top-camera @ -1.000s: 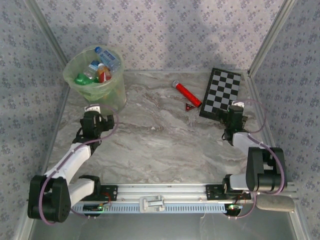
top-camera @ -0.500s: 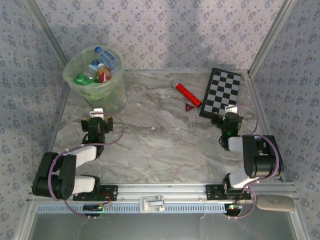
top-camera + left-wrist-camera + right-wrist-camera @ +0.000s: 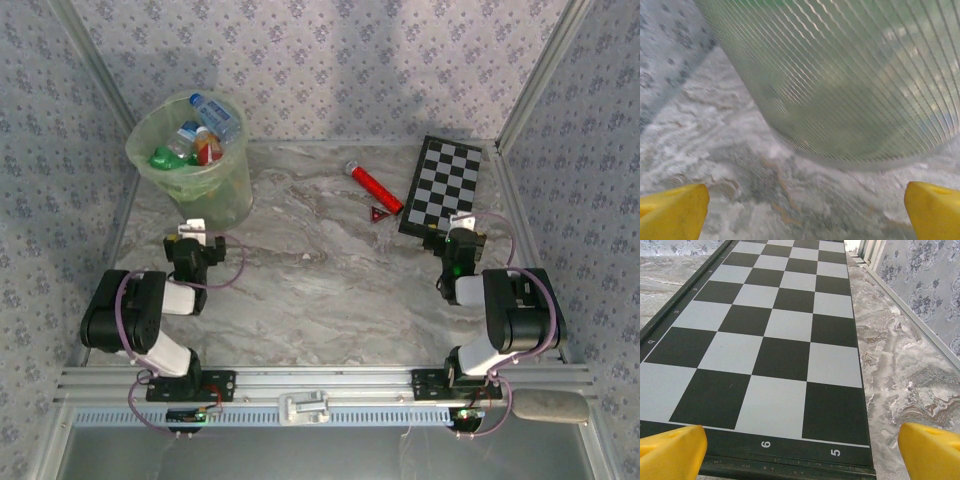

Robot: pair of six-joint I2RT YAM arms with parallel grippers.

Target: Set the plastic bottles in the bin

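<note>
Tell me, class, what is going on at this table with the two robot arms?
Two robot arms are empty-handed, with plastic bottles already in a bin. The bottles sit inside the green bin at the back left. Both arms are folded close to their bases and hold nothing: the left fingers are open facing the bin's base, the right fingers open over the near edge of the checkerboard. A red cylinder lies on the table beside the board.
</note>
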